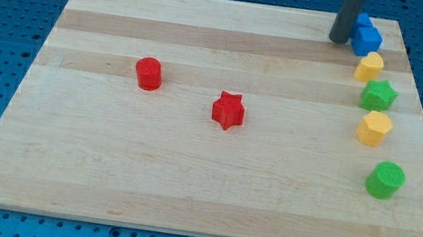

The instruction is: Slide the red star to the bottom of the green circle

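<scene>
The red star [229,110] lies near the middle of the wooden board [103,170]. The green circle [385,179] stands at the view's right, low down, well to the right of the star. My tip [338,41] is at the view's top right, touching or just left of the blue blocks, far from both the star and the circle.
A red cylinder [149,73] stands left of the star. Down the right edge run two blue blocks [366,36], a yellow block [369,66], a green star [379,95] and a yellow hexagon [375,128], above the green circle.
</scene>
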